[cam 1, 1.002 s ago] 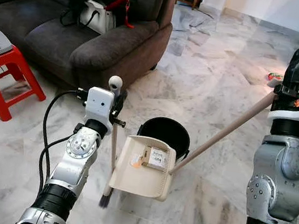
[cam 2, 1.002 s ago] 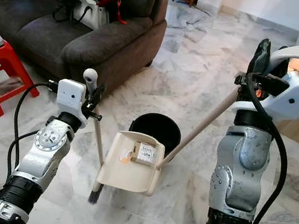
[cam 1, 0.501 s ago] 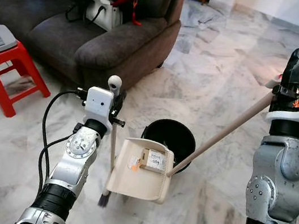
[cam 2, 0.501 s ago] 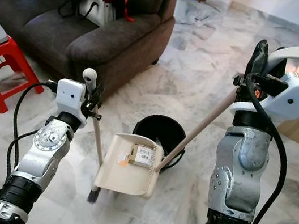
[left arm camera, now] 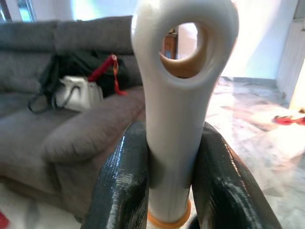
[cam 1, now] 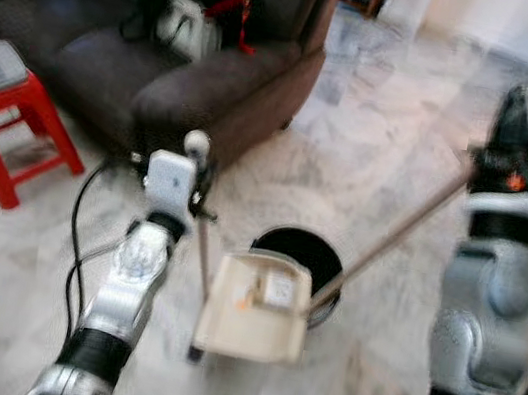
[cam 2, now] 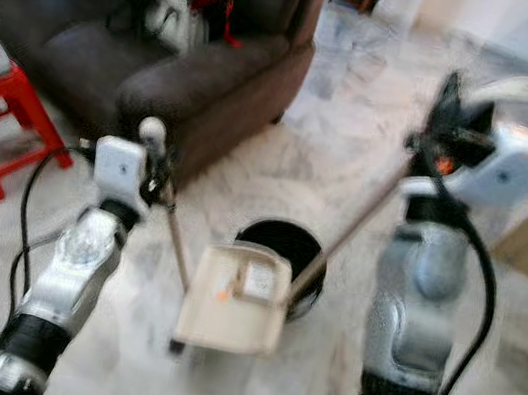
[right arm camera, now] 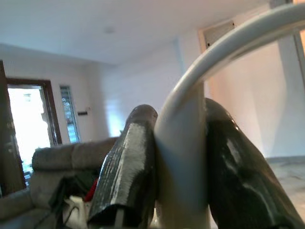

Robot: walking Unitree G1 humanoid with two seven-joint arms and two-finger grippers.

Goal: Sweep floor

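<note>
Cream dustpan (cam 1: 256, 308), black bin (cam 1: 307, 255), red stool (cam 1: 14, 130), dark grey sofa (cam 1: 113, 71), white-grey marbled floor (cam 1: 371, 165).

Marble floor (cam 1: 391, 168): sofa (cam 1: 164, 69), stool (cam 1: 12, 130), bin (cam 1: 319, 260).

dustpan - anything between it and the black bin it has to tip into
Nothing visible does. The dustpan, carrying a small box and scraps, hangs right at the near rim of the black bin, held by its long handle in the right gripper. The left gripper holds the broom off to the side.
</note>
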